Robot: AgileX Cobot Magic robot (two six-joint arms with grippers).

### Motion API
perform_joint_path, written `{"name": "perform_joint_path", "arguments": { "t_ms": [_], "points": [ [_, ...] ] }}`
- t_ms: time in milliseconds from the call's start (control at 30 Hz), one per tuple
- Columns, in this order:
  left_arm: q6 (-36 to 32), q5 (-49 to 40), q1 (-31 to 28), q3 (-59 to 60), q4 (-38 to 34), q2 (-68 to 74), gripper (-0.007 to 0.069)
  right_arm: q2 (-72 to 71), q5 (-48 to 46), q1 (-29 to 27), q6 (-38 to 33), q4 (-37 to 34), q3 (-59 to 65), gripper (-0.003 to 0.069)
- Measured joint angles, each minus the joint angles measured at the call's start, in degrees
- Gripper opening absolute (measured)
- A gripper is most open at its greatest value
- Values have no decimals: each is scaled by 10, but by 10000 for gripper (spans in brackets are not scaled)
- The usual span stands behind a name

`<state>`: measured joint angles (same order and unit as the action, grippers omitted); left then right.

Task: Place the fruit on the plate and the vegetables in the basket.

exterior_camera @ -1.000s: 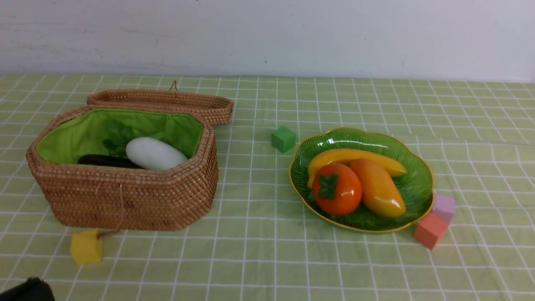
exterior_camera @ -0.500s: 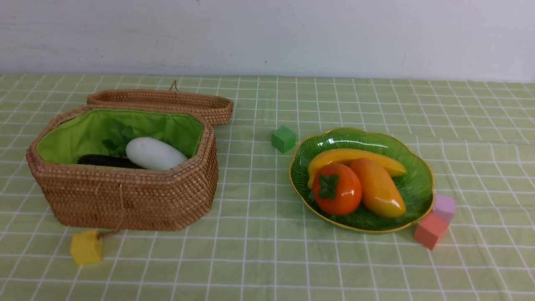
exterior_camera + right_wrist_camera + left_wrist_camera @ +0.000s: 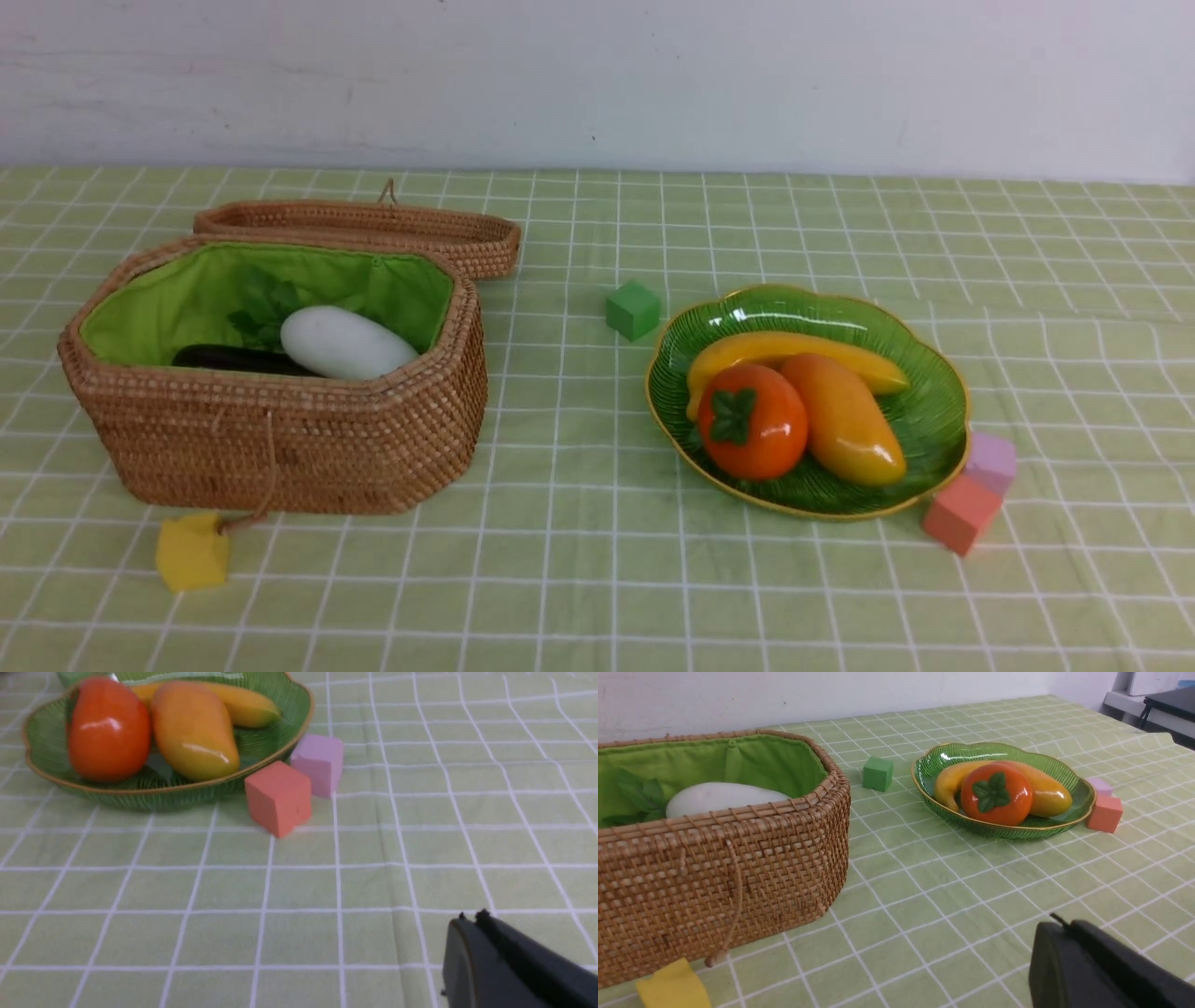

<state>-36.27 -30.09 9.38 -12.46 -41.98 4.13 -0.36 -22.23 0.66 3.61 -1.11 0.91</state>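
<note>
Wicker basket [image 3: 280, 439], table's left side: radish [image 3: 345, 343], eggplant [image 3: 233, 358] inside; chili unseen. Green plate [image 3: 934, 411], right of centre: banana [image 3: 822, 349], mango [image 3: 845, 418], persimmon [image 3: 752, 422]. Left gripper [image 3: 1057, 938] and right gripper [image 3: 469, 928] closed, empty.

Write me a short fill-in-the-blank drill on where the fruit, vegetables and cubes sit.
1. The persimmon, mango and banana all lie on the ____.
2. The white radish lies inside the ____.
3. The cube beside the basket's near corner is ____.
4. The cube touching the pink cube is ____.

Missing words: plate; basket; yellow; purple
</note>
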Motion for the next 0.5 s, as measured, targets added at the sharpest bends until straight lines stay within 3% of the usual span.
{"name": "perform_joint_path", "arguments": {
  "t_ms": [500],
  "points": [
    [0, 1, 0, 0, 0, -1, -6, -2, 0, 0, -14, -2, 0, 0]
  ]
}}
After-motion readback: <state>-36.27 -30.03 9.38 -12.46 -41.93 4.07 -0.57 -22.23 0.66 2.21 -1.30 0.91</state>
